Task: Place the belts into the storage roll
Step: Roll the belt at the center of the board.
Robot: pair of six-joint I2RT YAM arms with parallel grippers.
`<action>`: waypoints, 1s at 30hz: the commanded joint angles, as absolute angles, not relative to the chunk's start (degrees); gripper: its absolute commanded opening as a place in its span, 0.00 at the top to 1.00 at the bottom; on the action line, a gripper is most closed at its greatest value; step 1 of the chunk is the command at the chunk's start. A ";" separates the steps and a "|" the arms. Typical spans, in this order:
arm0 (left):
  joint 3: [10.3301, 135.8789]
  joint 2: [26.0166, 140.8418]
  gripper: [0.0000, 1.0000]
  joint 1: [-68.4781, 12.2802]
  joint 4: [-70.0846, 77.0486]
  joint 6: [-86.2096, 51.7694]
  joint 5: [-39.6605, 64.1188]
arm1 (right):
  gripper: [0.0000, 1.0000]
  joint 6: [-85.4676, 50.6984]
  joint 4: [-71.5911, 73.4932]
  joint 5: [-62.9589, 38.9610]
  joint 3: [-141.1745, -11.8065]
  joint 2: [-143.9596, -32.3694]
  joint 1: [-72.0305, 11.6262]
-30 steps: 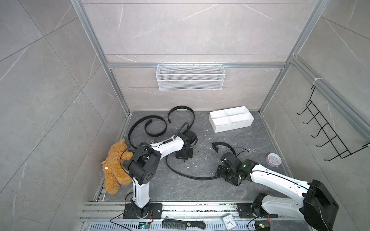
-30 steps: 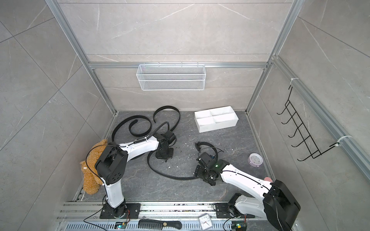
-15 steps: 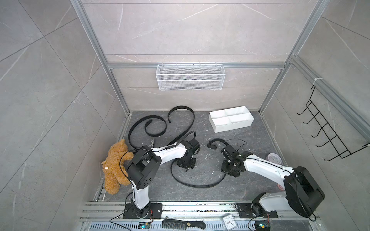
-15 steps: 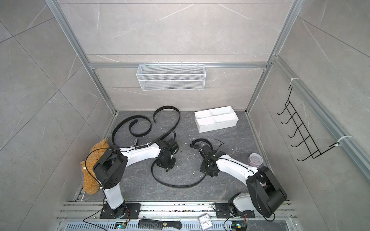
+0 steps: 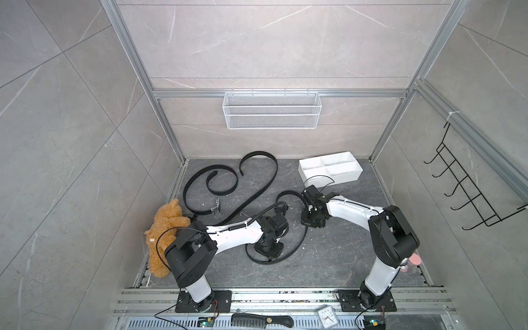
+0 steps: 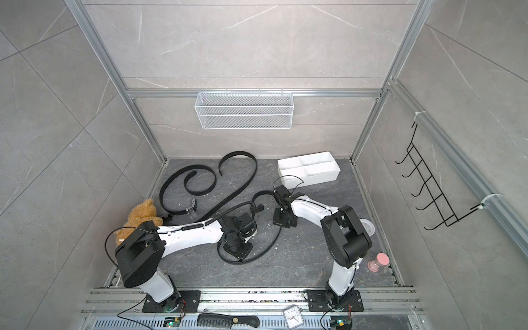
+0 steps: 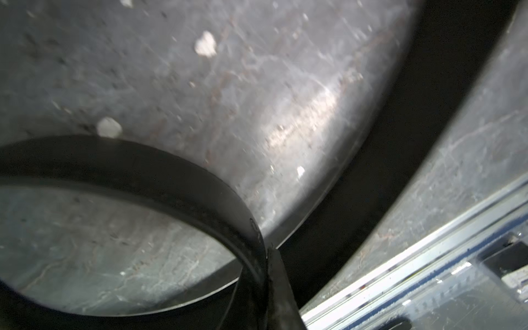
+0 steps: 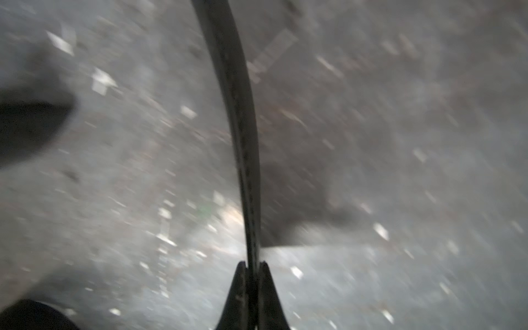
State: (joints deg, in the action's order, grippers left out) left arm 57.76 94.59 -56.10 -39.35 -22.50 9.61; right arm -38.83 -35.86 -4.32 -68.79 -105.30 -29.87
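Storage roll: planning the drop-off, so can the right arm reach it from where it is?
Probably yes. The right gripper, shut on a belt, sits in front of the storage roll with only bare floor between. The left gripper seems to clamp the same belt, which may tug.

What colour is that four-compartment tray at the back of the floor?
The storage tray is plain white all over, and it shows best in a top view.
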 commanded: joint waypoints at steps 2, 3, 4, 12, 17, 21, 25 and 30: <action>58.88 95.00 1.00 -58.42 -37.09 -22.19 10.18 | 1.00 -34.82 -35.20 -8.73 -78.00 -111.65 -30.30; 59.54 95.93 1.00 -58.53 -37.03 -21.81 10.40 | 1.00 -34.25 -35.81 -9.21 -80.04 -113.01 -30.54; 60.42 97.08 1.00 -58.62 -36.75 -21.25 10.84 | 1.00 -33.36 -36.78 -9.53 -82.49 -114.84 -30.91; 66.44 104.91 1.00 -59.14 -35.94 -16.77 15.54 | 0.88 -27.11 -48.30 -9.56 -105.25 -130.20 -32.39; 64.24 102.87 1.00 -59.13 -34.94 -19.66 13.21 | 0.32 -26.02 -50.66 -7.24 -104.21 -125.83 -30.25; 60.34 98.72 1.00 -59.14 -32.25 -23.03 10.76 | 0.24 -26.42 -49.49 -6.09 -96.86 -117.17 -27.02; 59.14 96.64 1.00 -59.13 -31.70 -24.12 8.76 | 0.20 -27.70 -48.59 -5.61 -89.54 -109.34 -25.11; 57.57 94.13 1.00 -59.02 -30.17 -23.67 8.36 | 0.22 -32.18 -44.82 -9.60 -75.87 -99.40 -25.34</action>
